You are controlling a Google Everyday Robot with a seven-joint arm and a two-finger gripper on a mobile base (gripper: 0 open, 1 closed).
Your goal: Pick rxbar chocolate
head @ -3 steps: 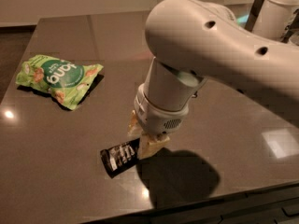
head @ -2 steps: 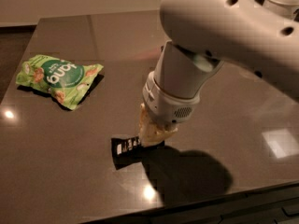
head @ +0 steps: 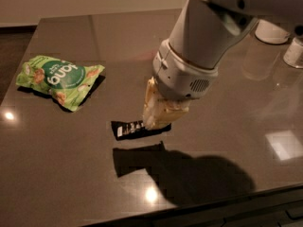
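The rxbar chocolate (head: 129, 128) is a slim black wrapper with white text. It hangs a little above the dark table (head: 71, 183), and its shadow lies apart from it, nearer the front edge. My gripper (head: 157, 118) comes down from the big white arm and is shut on the bar's right half. The bar's left end sticks out to the left of the cream fingers (head: 152, 105). The right end of the bar shows to the right of the fingers.
A bright green snack bag (head: 59, 79) lies at the left of the table. White containers (head: 273, 32) stand at the back right. The table's front edge runs close below the arm's shadow.
The arm has risen and shifted right, with the bar in the gripper. The bar has left the table, and its shadow now lies apart from it.
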